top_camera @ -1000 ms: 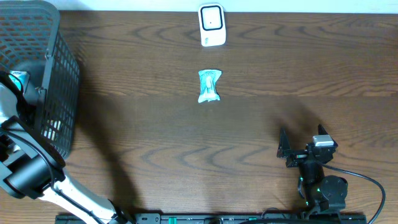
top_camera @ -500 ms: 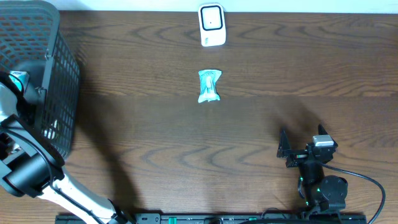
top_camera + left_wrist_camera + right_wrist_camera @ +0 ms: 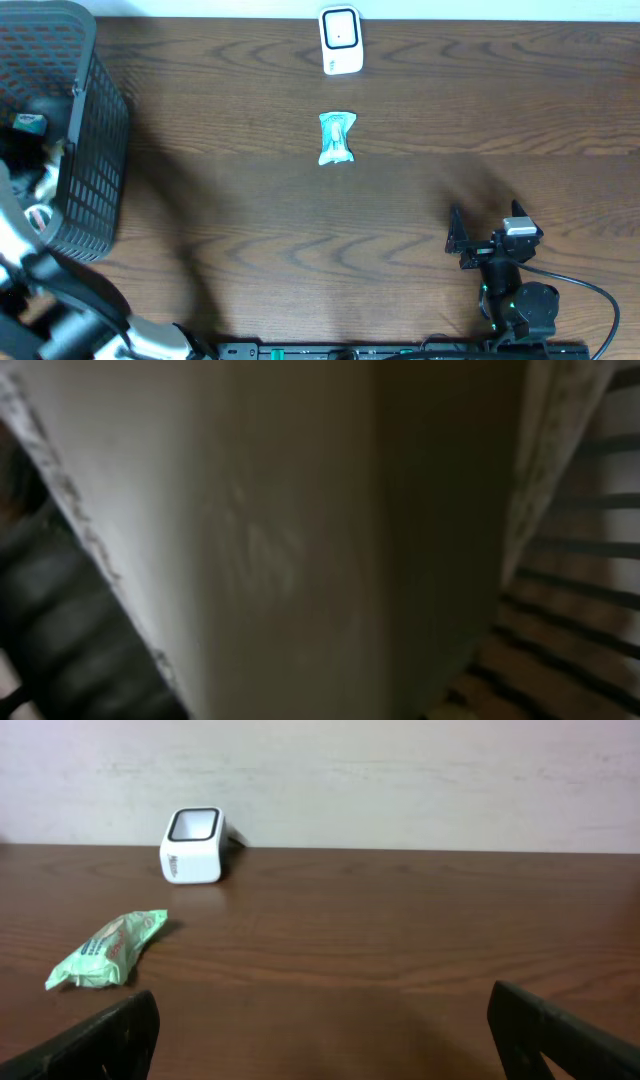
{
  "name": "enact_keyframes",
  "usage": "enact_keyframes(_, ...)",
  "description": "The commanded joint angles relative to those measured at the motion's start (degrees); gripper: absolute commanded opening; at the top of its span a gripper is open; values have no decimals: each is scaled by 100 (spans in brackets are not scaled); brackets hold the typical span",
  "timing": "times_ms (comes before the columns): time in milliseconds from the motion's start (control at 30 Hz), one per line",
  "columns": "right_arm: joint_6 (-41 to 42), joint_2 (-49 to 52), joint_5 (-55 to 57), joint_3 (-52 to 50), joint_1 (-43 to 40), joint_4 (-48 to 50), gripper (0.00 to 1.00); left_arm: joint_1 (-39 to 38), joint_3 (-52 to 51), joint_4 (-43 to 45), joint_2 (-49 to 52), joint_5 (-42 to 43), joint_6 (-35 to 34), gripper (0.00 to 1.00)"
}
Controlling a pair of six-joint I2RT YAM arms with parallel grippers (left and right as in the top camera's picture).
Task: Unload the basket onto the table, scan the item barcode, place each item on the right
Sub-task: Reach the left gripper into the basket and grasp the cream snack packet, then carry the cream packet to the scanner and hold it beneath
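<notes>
Overhead: the green packet (image 3: 337,137) lies on the wooden table (image 3: 240,240) near its middle. Its long axis runs straight up the picture, and its far end points at the white scanner (image 3: 340,40), which stands apart from it by the far edge. The black mesh basket (image 3: 97,150) sits at the far left corner. It holds a small teal-topped item (image 3: 30,122) and some pale shapes too blurred to name. The left arm (image 3: 60,295) reaches up into the basket, and the left gripper cannot be picked out among the contents. The right gripper (image 3: 487,224) is held well up at the near right, jaws spread wide with nothing between them, well apart from the packet

Left wrist: a pale, blurred surface fills nearly the whole view, with dark basket bars at the right. The left pincer is clenched, but whether it clasps anything cannot be told

Right wrist: the packet lies at the left, its long axis slanting from near left to far right, towards the scanner behind it
</notes>
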Motion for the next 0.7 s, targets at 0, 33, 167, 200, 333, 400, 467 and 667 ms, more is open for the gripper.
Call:
enact_keyframes(0,83,-37,20,-17,22,-17,99,7,83,354,-752,730,-105,8)
enact_keyframes(33,83,-37,20,-17,22,-17,99,2,83,476,-914,787,-146,8)
enact_keyframes(167,83,-37,20,-17,22,-17,99,-57,83,1001,-1547,1132,-284,7)
enact_keyframes(200,83,-37,20,-17,22,-17,99,-107,83,1167,-1698,1320,-282,8)
enact_keyframes(333,83,-37,20,-17,22,-17,99,-380,83,1768,-2131,1943,-278,7)
enact_keyframes(400,83,-37,20,-17,22,-17,99,-612,83,2041,-2323,2124,-267,7)
enact_keyframes(467,83,-37,17,-17,22,-17,99,-898,83,2188,-2479,2190,-125,8)
enact_keyframes(667,83,-37,17,-17,22,-17,99,-2417,81,1930,-2717,2186,1539,7)
